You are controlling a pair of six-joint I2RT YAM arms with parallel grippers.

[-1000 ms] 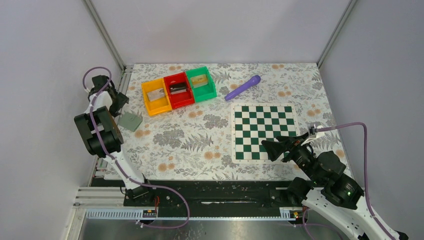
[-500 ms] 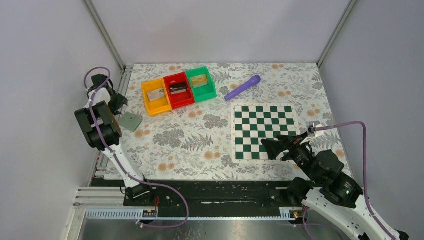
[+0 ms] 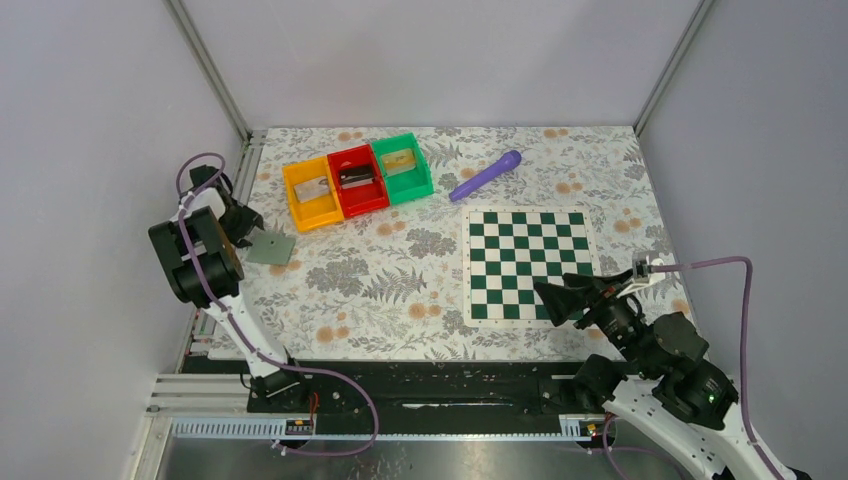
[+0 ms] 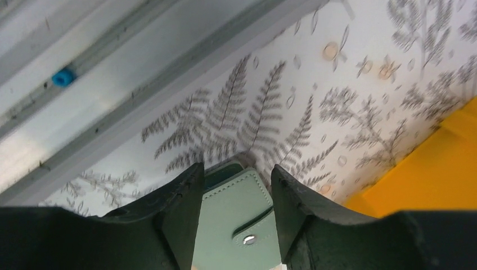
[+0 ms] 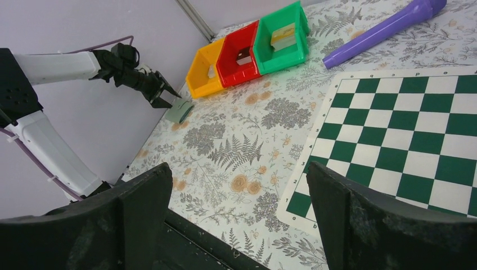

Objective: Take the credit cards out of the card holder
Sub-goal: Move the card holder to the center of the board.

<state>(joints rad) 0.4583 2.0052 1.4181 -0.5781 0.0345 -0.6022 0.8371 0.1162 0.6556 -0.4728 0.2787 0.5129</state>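
- Left claw [image 4: 237, 171]: narrowed down onto the holder [image 3: 272, 249], one finger tight against each side edge. Reads as a pinch.
- Holder sits well left of the chessboard [image 3: 528, 262], by the table's left edge and level with the board's middle rows.
- Holder is folded shut with the pale green side up. The snap tab [image 4: 247, 239] lies across it between the fingers. The end pointing away from the claw pokes well past the fingertips.
- Right claw [image 3: 548, 303]: jaws wide, holding nothing, hanging over the chessboard's near-right corner squares.
- Versus a second ago, left side: the claw was past the holder's far-left corner with wider jaws. It has since swung in and now straddles the holder.
- Holder has slid a bit toward the chessboard and turned slightly. It also looks larger from above, and I can't tell whether it is off the table.
- Right side: the claw has backed a little toward the chessboard's near-right corner, jaws just as wide as before.
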